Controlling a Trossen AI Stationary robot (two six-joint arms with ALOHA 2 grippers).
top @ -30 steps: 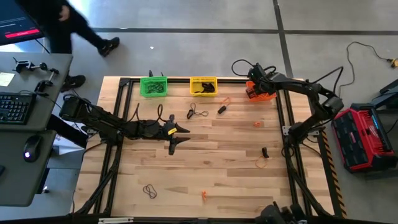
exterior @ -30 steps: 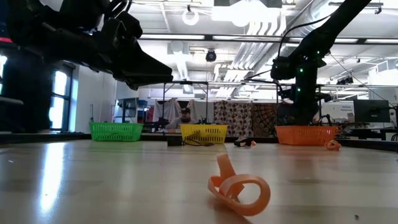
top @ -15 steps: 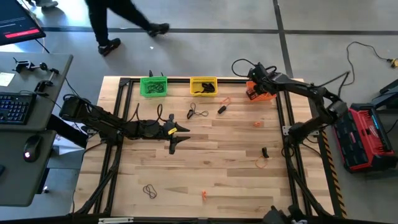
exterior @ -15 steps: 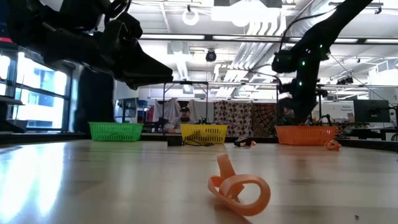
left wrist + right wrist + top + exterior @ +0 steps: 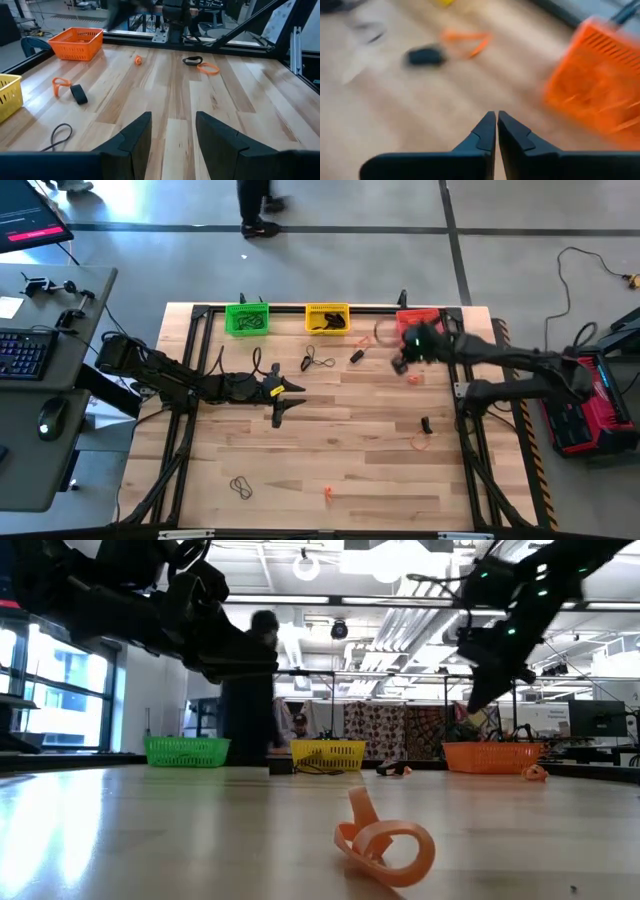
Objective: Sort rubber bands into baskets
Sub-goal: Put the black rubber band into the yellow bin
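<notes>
Currently right gripper [image 5: 399, 366] sits over the table just off the orange basket [image 5: 420, 319], fingers pressed together with nothing between them. Left gripper [image 5: 290, 398] waits mid-table, jaws apart and empty. Green basket [image 5: 247, 318] and yellow basket [image 5: 327, 318] line the far edge, both with dark bands inside. Loose rubber bands are spread over the wood: black loop [image 5: 318, 360] near the yellow basket, orange band [image 5: 421, 442] on the right side, black loop [image 5: 240, 487] and curled orange band [image 5: 385, 843] near the front edge. A person [image 5: 250, 690] stands behind the table.
</notes>
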